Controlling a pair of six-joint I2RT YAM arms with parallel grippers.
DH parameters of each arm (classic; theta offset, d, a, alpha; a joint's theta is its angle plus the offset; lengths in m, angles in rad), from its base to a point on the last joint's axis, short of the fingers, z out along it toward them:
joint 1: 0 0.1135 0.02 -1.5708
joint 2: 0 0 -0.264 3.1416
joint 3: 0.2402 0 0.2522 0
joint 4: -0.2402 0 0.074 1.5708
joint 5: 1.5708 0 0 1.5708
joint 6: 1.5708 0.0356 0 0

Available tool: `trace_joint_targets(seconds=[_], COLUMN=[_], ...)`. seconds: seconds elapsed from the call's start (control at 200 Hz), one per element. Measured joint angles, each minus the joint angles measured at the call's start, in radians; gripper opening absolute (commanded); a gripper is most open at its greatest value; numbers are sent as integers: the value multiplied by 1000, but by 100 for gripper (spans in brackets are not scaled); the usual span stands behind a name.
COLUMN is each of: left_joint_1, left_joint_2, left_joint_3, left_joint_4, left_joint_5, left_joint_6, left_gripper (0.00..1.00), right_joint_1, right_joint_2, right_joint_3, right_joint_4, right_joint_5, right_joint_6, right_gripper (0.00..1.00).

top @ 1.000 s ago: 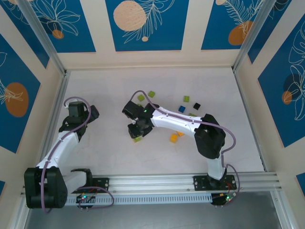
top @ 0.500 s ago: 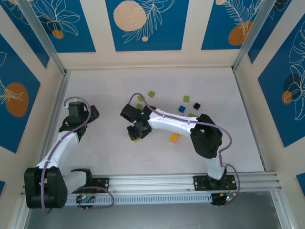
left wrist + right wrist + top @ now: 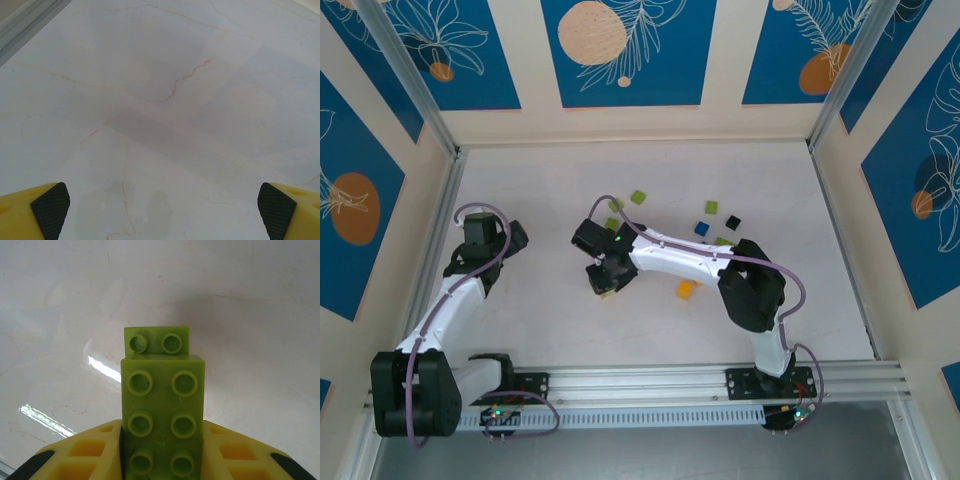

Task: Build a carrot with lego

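Since a second ago the right arm has sunk a little, carrying its load along; the left arm has stayed where it was.

From the right wrist, the right pincer [image 3: 161,462] is clenched on a long lime green brick [image 3: 162,410], its yellow plastic fingers [image 3: 85,452] pressed against the brick's two long sides. The brick is glossy moulded plastic, two studs wide, each stud a raised ring. At its far end a smaller lime green piece [image 3: 156,342] shows two studs and touches the long one; whether the two are snapped together I cannot tell. From above, this pincer [image 3: 605,283] hangs over the middle of the table [image 3: 540,180], a pale, shiny, marble-like slab with thin veins.

Loose bricks lie farther back and to the right: several lime green ones [image 3: 638,197] [image 3: 614,207], a blue one [image 3: 700,228], a black one [image 3: 732,221] and an orange one [image 3: 685,289] just beside the right arm.

The left pincer [image 3: 160,215] is spread wide and holds nothing; its yellow fingers end in black cross-hatched rubber pads [image 3: 50,210] above bare table.
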Motion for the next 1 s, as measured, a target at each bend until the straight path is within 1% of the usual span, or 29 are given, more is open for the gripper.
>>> trace_joint_targets(seconds=[0.7,1.0], left_joint_1=[0,0], left_joint_2=[-10,-12], left_joint_3=[0,0], left_joint_4=[0,0], left_joint_5=[0,0], left_joint_6=[0,0], left_gripper=[99,99], right_joint_1=[2,5], right_joint_2=[-3,-49], right_joint_3=[0,2], right_joint_4=[1,0], right_joint_5=[23,27], right_joint_6=[1,3], right_gripper=[34,34])
